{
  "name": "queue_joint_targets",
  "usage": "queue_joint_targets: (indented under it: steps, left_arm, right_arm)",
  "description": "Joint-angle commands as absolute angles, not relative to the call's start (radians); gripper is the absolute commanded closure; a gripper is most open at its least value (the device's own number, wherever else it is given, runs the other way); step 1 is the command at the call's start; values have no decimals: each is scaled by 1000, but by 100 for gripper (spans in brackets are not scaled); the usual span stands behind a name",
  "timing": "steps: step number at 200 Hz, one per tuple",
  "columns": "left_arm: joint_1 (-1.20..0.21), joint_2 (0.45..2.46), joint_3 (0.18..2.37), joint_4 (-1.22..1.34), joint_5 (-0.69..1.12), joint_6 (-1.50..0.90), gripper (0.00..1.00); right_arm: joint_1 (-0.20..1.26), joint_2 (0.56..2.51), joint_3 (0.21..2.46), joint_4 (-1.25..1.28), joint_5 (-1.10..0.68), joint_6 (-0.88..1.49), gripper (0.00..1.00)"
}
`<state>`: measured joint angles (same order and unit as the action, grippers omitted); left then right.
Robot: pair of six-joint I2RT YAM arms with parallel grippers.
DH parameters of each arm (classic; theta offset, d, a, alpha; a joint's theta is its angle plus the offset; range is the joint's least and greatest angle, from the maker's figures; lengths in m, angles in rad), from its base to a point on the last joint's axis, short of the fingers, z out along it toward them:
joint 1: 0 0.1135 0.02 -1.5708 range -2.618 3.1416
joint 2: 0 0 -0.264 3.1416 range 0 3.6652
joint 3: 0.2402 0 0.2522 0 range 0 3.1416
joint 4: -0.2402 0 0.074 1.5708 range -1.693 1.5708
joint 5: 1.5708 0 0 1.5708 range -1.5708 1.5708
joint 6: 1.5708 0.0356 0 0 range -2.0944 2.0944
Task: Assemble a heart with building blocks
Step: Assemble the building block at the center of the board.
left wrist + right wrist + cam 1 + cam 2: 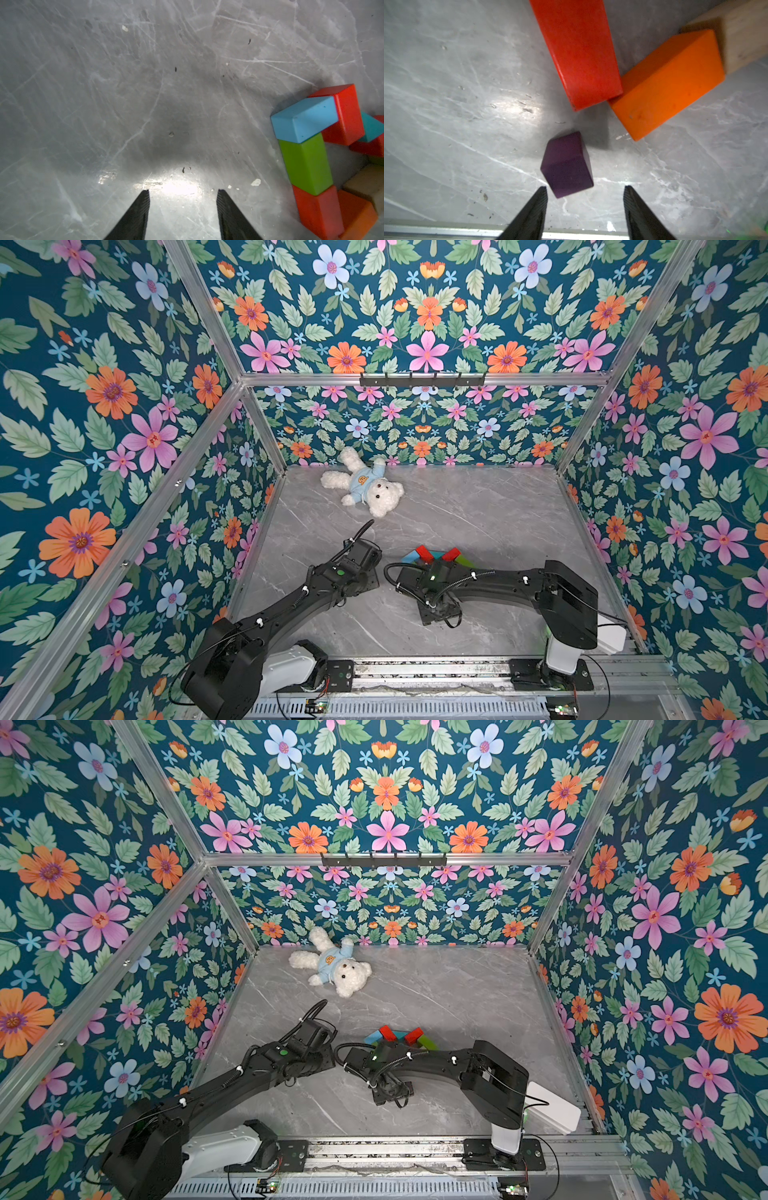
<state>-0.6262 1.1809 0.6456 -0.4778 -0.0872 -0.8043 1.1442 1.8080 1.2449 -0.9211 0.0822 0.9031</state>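
The heart (pixel 436 554) of building blocks lies mid-table in both top views, mostly under my right arm; only red, teal, green and light blue pieces (pixel 401 1036) show there. In the right wrist view my right gripper (pixel 584 188) is open, and the purple cube (pixel 566 166) sits loose just beyond its fingertips. A small gap separates the cube from the ends of a red brick (pixel 579 52) and an orange brick (pixel 668 83). My left gripper (pixel 182 190) is open over bare table, beside the light blue brick (pixel 305 118), green brick (pixel 307 164) and teal triangle (pixel 372 128).
A white teddy bear (pixel 365 487) in a blue shirt lies at the back of the grey marble table (pixel 498 506). Floral walls close in three sides. An aluminium rail (pixel 436 668) runs along the front edge, close behind my right gripper.
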Motion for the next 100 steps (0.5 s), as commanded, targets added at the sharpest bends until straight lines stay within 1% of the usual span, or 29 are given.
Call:
queue_joint_targets:
  steps: [1, 22, 46, 71, 85, 100]
  left_arm:
    - [-623, 1182, 657, -472, -97, -795, 44]
    - [-620, 1197, 671, -479, -94, -782, 44]
    - [-618, 1204, 683, -482, -96, -773, 44]
    - [-615, 1211, 687, -477, -94, -773, 44]
    - [-614, 1216, 689, -473, -92, -774, 44]
    - [-612, 1218, 690, -473, -94, -774, 44]
  right_arm:
    - [1145, 1812, 1243, -902, 46, 977, 46]
    - [1147, 1863, 1269, -918, 32, 1005, 47]
    - [1147, 1877, 1275, -955, 46, 1041, 61]
    - [1144, 1875, 1270, -956, 46, 1042, 64]
    - [1139, 1879, 1269, -952, 47, 1037, 67]
    - [1129, 1878, 1263, -952, 58, 1037, 68]
